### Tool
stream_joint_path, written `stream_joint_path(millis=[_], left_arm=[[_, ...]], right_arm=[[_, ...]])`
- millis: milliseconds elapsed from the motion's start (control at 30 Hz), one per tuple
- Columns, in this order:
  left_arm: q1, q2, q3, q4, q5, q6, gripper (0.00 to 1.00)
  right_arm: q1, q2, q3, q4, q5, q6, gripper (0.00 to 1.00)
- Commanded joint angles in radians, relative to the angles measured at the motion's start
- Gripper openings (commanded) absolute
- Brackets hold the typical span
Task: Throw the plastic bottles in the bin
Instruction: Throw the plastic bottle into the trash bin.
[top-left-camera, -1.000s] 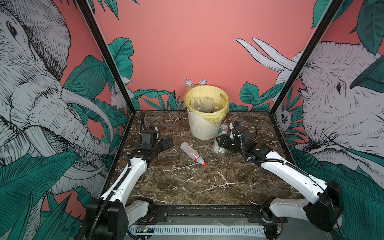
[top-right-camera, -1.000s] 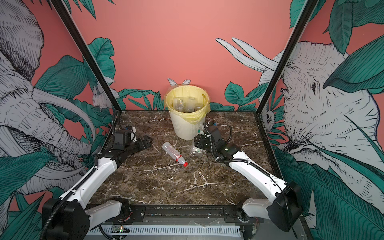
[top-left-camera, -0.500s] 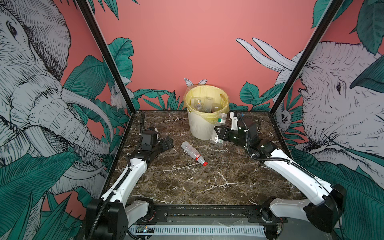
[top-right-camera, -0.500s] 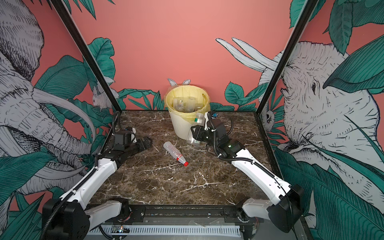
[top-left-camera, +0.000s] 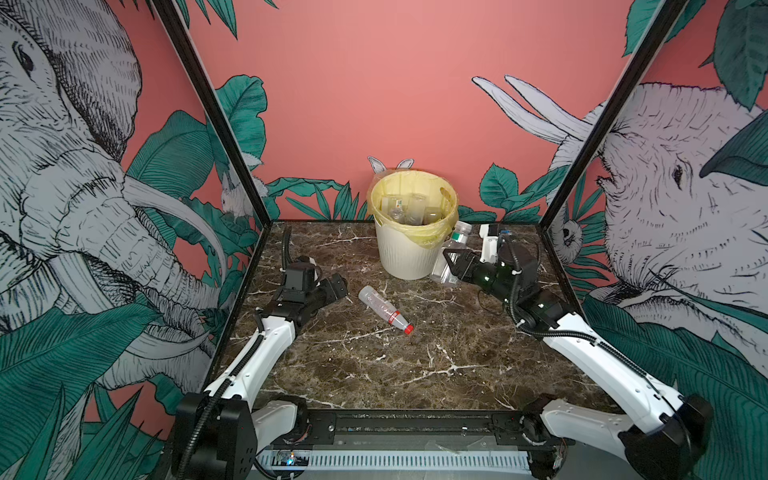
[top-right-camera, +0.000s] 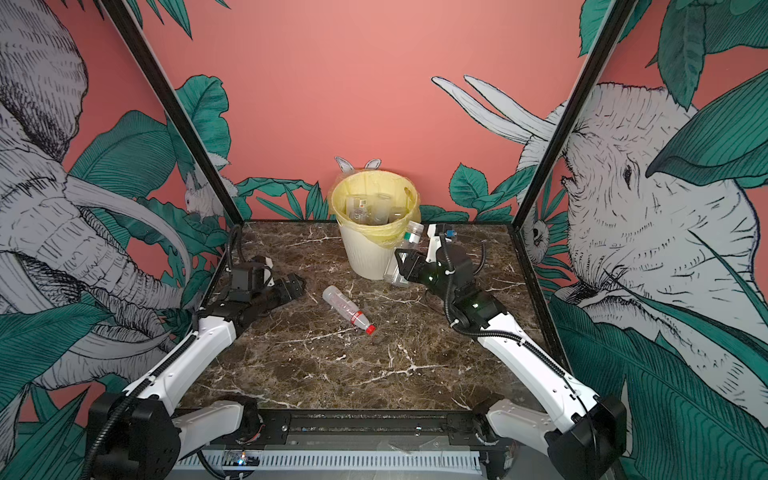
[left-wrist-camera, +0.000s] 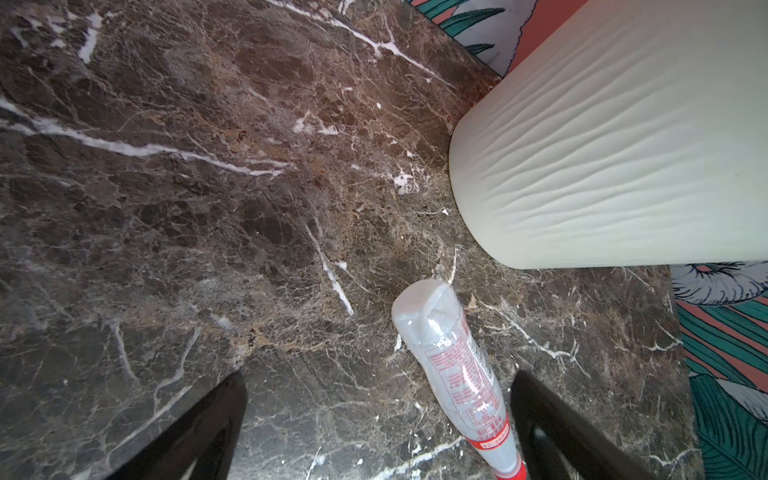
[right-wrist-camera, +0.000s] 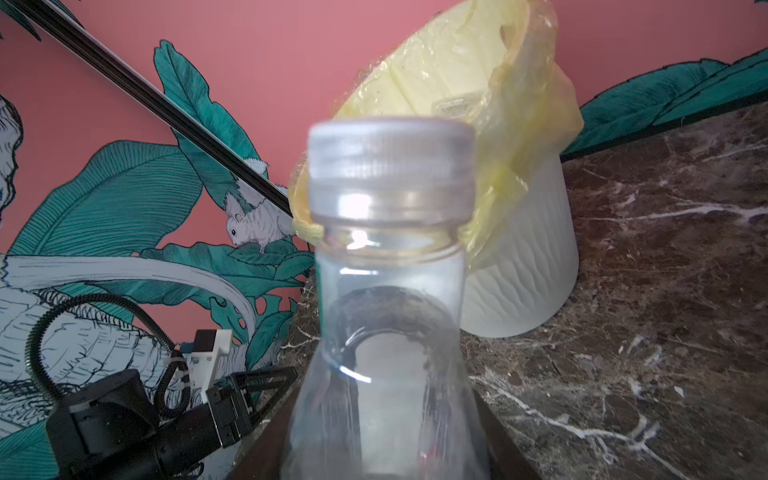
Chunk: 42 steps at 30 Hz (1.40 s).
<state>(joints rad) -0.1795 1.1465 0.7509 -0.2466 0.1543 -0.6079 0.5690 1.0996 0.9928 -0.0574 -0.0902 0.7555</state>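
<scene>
Grips tilted clear white-capped plastic bottle (top-left-camera: 455, 240) in narrowly closed right gripper (top-left-camera: 448, 262), just beside round cream ribbed plastic bin (top-left-camera: 402, 255) with yellow liner (top-left-camera: 435, 235); holds left gripper (top-left-camera: 338, 286) spread wide, empty, clear red-capped plastic bottle (top-left-camera: 380, 309) lying just ahead

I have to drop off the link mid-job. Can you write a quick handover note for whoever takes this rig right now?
Left gripper: open, empty, low near the base end of the red-capped bottle.
Right gripper: shut on a clear white-capped bottle, held tilted beside the bin, not over its opening.
Things: the red-capped bottle lies on its side on the table, in front of the bin.
Done: several clear bottles are already in the bin.
Left: drop the held bottle in, then bin the red-capped one.
</scene>
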Motion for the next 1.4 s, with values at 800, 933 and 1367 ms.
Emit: stream_joint_path(millis=[800,933,1367], left_arm=[[-0.055,-0.124,-0.112,0.039,-0.005,-0.117,0.99],[-0.055,-0.089,-0.095,0.046,0.017,-0.112,0.99],[-0.086,0.006,-0.081,0.105,0.038,-0.182,0.99]], right_arm=[[0.008,0.656,1.134,-0.372,0.218,-0.210,0.99],[0.006,0.433,0.810,-0.243,0.262,-0.222,0.99],[0.000,0.084,0.265,-0.221,0.299,-0.227,0.99]])
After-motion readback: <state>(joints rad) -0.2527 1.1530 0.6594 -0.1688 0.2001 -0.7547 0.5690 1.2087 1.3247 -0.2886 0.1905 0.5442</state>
